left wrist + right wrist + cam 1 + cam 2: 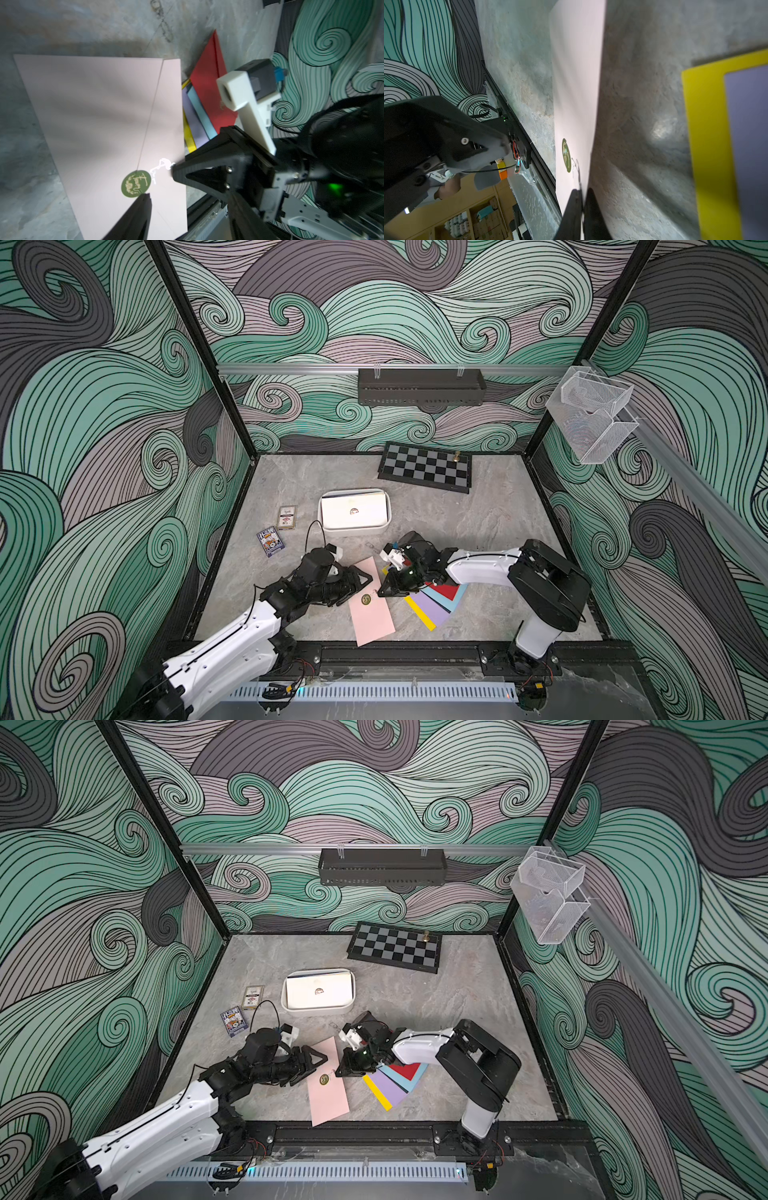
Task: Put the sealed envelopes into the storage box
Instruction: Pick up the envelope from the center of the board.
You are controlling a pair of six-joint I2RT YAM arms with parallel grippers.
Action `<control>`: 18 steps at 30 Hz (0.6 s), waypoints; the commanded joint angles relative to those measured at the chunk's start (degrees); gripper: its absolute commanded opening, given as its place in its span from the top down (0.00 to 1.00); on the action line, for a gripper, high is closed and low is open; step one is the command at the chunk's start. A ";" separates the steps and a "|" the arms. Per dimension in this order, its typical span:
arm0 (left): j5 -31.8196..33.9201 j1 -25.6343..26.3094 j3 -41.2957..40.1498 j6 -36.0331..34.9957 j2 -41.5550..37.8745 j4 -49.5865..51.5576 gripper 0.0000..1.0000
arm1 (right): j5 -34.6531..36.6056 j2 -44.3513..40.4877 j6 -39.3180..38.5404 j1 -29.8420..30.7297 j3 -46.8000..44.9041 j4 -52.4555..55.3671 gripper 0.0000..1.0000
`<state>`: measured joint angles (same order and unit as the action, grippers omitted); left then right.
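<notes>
**Desk:** Where do things stand on the bench (478, 522)?

**Field:** A pink envelope (372, 616) lies near the front, at centre, seal side up. The right tool (582, 192) is pinched tight on its right long edge, close by the green seal (136, 184). The left tool (356, 588) stands spread over the envelope's left side and holds nothing. One finger (139, 214) reaches to the seal, though it hovers above and does not press down.

**Desk:** And the storage box (355, 529)?

**Field:** Farther back, about centre, with a pale sealed envelope lying on top inside it. The fanned envelopes (436, 605), yellow, lilac, blue and red, lie just right of the pink one, partly under the right arm.

**Desk:** What makes this lift go well?

**Field:** The grip takes an edge only, so the paper will probably droop and swing. A slow, level rise looks wise, with the left tool clear of the sheet before it comes up. The carry runs far and slightly left. The envelope lies crosswise to the box and looks about as large, so it likely needs turning to match the box's long side. It should then go down flat before release, since a corner caught on the rim could leave it propped half out.
</notes>
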<state>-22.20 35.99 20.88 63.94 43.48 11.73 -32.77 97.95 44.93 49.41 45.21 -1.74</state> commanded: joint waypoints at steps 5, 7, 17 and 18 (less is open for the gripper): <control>-7.00 -1.75 9.00 -8.24 -2.98 4.84 0.31 | -0.25 -7.63 -6.37 -5.20 -2.92 -1.46 1.00; -9.03 -2.05 9.88 -9.52 -1.99 3.81 0.30 | -0.43 -9.55 -8.28 -6.11 -2.94 -0.46 1.00; -12.78 -3.42 13.75 -14.28 -1.90 4.65 0.29 | -0.62 -15.92 -23.88 -8.63 1.90 12.35 1.00; -12.30 -3.60 14.34 -15.19 -2.08 6.11 0.29 | -0.25 -16.22 -26.25 -8.82 3.57 15.07 1.00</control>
<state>-32.69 33.17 32.08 52.49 41.89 15.64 -33.01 83.13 26.50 41.15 45.19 6.81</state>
